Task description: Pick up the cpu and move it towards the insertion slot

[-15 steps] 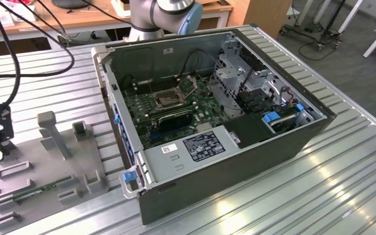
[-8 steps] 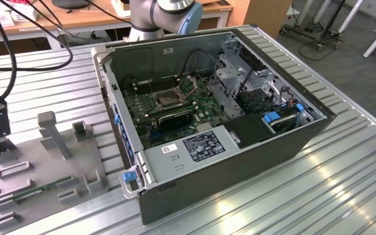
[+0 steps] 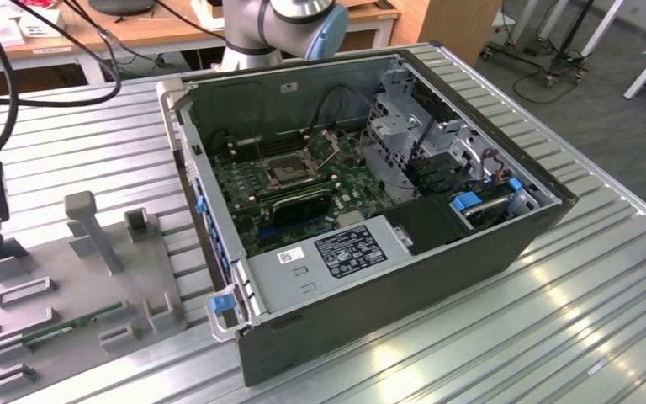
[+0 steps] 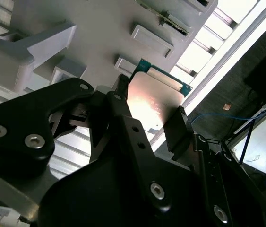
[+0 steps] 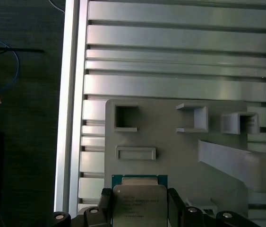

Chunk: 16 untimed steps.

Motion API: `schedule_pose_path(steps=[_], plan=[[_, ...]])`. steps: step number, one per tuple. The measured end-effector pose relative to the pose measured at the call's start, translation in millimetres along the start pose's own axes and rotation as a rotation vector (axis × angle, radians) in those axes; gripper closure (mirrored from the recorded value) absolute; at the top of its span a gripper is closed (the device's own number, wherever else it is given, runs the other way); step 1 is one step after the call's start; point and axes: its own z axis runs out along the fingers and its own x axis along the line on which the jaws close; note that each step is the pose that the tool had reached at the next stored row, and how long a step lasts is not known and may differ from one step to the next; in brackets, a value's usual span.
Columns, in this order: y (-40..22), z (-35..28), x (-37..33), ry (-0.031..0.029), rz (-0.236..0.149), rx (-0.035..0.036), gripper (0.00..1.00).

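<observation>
Closed on the cpu (image 5: 139,198) by two opposite edges, the black hand (image 5: 140,210) holds it over the grey holder plate (image 5: 170,142); small print on the silvery lid is too fine to read. A memory stick (image 3: 71,324) lies in that plate. Well apart, towards the exterior view's right, the insertion slot (image 3: 289,174) sits inside the open computer case (image 3: 413,286), whose wall stands between. A white printed label (image 3: 352,250) marks the power unit. The surface (image 3: 548,328) has an edge near the plate.
</observation>
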Motion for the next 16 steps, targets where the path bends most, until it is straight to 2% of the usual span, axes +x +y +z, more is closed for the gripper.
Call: schedule_pose_path(steps=[8, 16], plan=[[0.5, -12.0, 0.0, 0.0000, 0.000, 0.0000, 0.45], [0.5, -12.7, 0.0, 0.0000, 0.000, 0.0000, 0.45]])
